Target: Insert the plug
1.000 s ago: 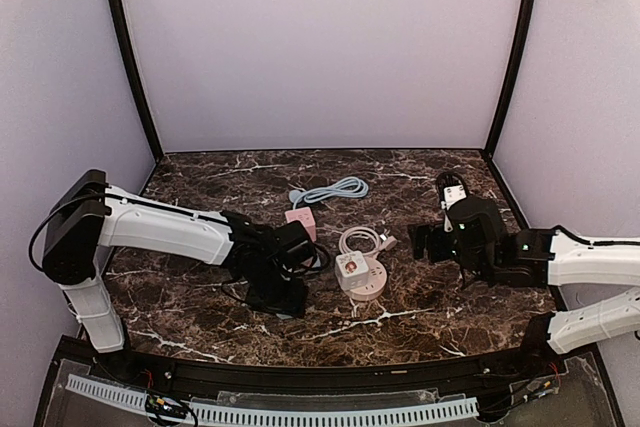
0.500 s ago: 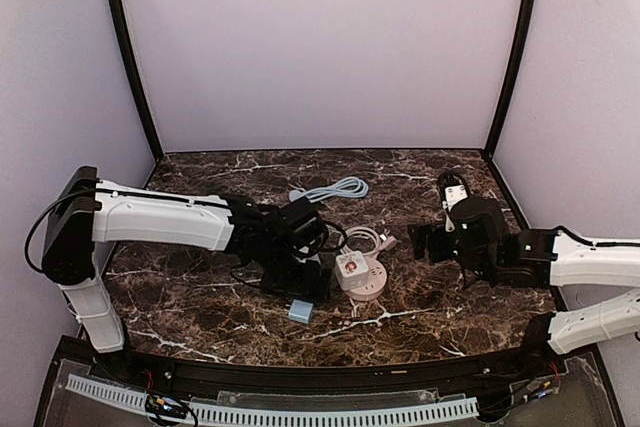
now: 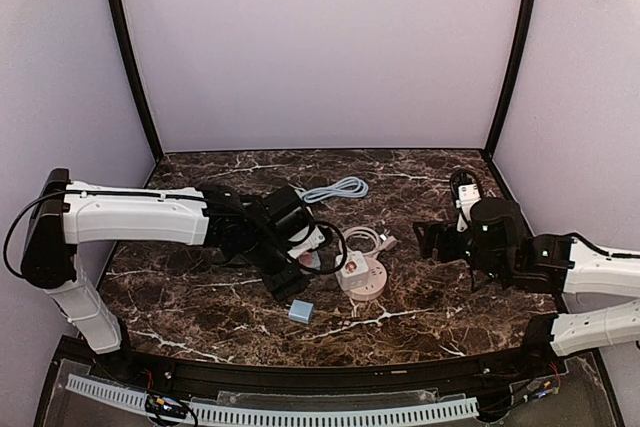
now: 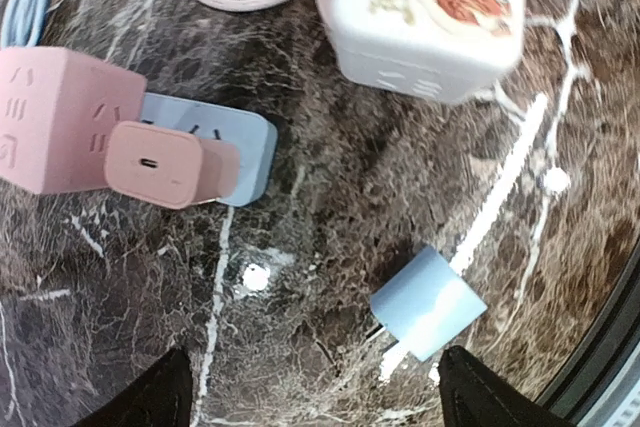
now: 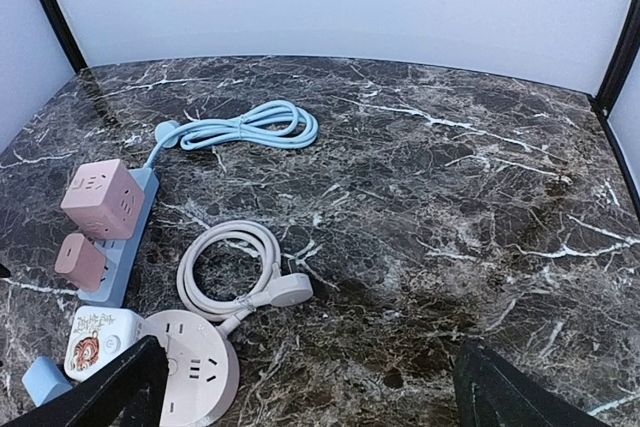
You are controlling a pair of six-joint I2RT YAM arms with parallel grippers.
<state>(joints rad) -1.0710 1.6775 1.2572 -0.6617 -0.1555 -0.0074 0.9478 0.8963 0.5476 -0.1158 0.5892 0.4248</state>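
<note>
My left gripper (image 4: 320,402) is wide open and holds nothing. My right gripper (image 5: 300,397) is wide open and empty too. The dark marble table (image 4: 330,207) is bare between my left fingers, and its edge is close at 4 o'clock. The small light-blue square plug (image 4: 428,302) lies near my left gripper at 2 o'clock.

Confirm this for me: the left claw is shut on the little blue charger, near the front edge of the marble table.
Not quite. The left claw is open and holds nothing. The little blue charger lies loose on the marble table below it, near the front edge. The left wrist view shows this.
</note>
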